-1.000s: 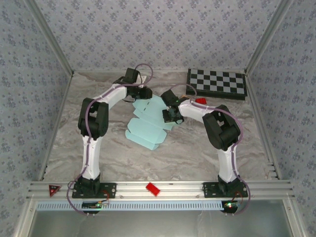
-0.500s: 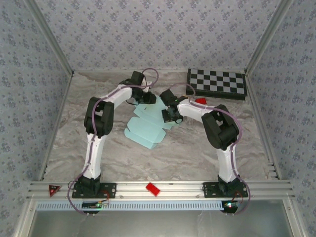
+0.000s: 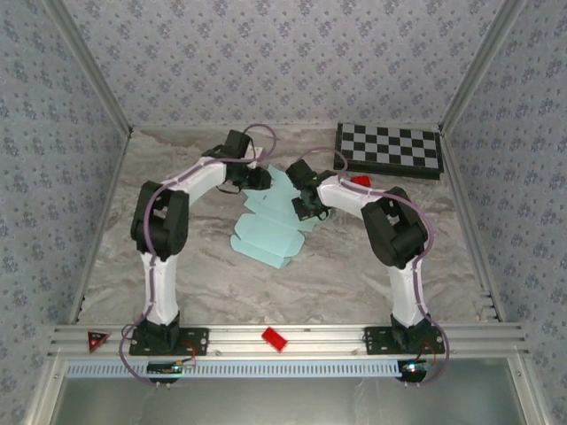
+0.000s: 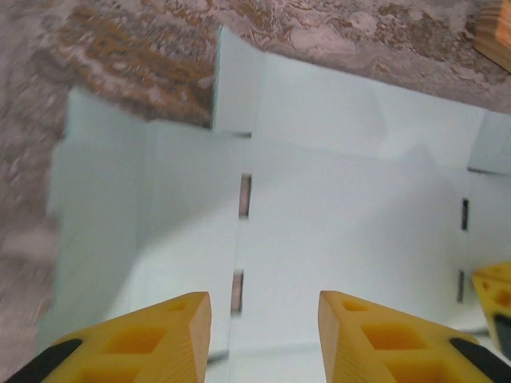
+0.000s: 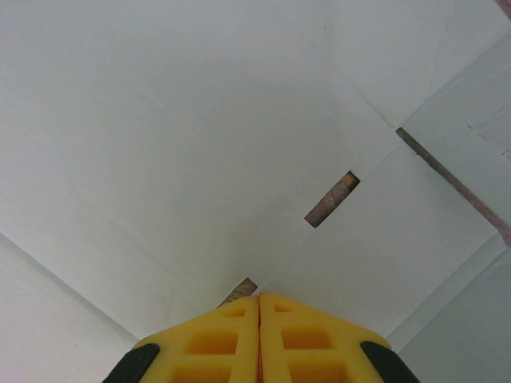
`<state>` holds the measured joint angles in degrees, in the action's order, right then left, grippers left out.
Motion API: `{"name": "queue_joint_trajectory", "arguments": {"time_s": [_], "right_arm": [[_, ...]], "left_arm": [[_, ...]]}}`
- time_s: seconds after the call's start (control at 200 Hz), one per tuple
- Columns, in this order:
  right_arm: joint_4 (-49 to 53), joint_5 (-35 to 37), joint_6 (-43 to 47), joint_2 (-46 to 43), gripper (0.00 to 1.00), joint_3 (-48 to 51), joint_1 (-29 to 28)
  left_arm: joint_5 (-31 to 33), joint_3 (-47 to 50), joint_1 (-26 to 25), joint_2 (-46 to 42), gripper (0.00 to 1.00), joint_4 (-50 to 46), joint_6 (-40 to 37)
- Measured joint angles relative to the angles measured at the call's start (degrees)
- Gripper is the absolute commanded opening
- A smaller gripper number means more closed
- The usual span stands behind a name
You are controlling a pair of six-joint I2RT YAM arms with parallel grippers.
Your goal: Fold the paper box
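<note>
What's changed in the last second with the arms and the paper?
The left gripper swung right over the far corner of the paper box, then drew back left with its elbow swinging outward. Its jaws stand open above the box. The box's near edge shifted slightly right. The right gripper stayed shut, tips against the box. The chessboard did not move.

The paper box (image 3: 268, 227) lies flat on the counter (image 3: 337, 266), midway between the left and right edges; the chessboard (image 3: 388, 149) sits in the far right corner, well apart; the left end effector (image 3: 259, 178) is over the sheet's far end, the right end effector (image 3: 305, 207) on its right side.
</note>
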<state>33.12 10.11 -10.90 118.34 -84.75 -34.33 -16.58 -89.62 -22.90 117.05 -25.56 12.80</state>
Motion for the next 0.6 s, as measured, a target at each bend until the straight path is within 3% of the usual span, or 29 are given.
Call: {"name": "queue_joint_trajectory", "arguments": {"time_s": [0.32, 0.6], "right_arm": [[2.08, 0.76, 5.51, 0.59, 0.09, -3.1, 0.0], [0.74, -2.64, 3.13, 0.11, 0.09, -4.44, 0.26]], "left_arm": [[8.26, 19.21, 0.0, -19.15, 0.47, 4.15, 6.67], [8.22, 22.99, 0.74, -20.31, 0.49, 5.62, 8.26]]}}
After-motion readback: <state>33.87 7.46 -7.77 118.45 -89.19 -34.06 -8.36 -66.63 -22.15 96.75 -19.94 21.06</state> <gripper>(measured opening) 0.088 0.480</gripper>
